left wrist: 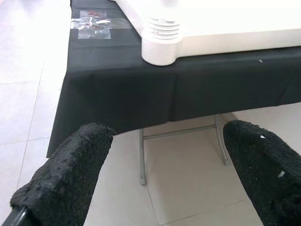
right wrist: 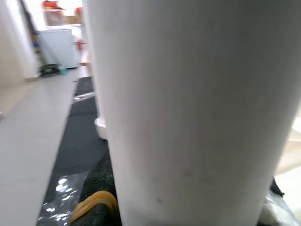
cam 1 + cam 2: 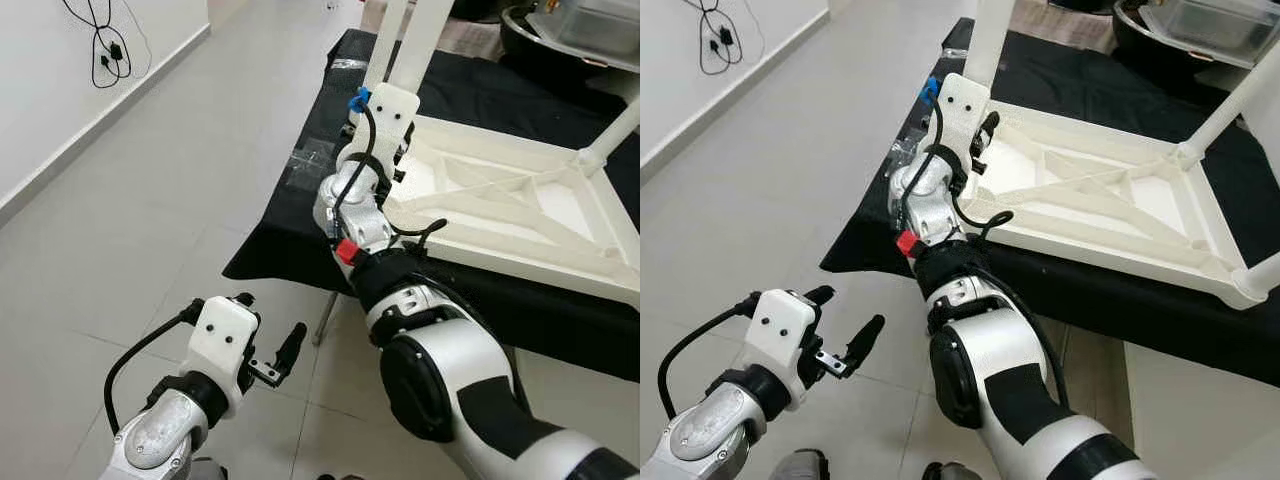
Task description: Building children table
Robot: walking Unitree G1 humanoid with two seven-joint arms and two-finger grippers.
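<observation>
Nearest the camera, the left gripper (image 3: 270, 352) hangs low over the pale tiled floor (image 3: 150, 200), its two black fingers (image 1: 66, 179) spread apart with nothing between them. Just beyond it, a folding table covered in a black cloth (image 3: 290, 240) stands on thin metal legs (image 1: 142, 157). On the cloth lies an upside-down white plastic children's table top (image 3: 1110, 200), its ribbed underside facing up. The right gripper (image 3: 385, 120) reaches to the top's near-left corner, where an upright white cylindrical table leg (image 3: 420, 40) rises and is cut off by the picture's edge. Its fingertips hold the leg between them; in the right wrist view the leg (image 2: 188, 108) looms close and blurred. Farther back, another white leg (image 3: 1240, 100) stands tilted, and a black cable (image 3: 105, 45) hangs on the wall.
</observation>
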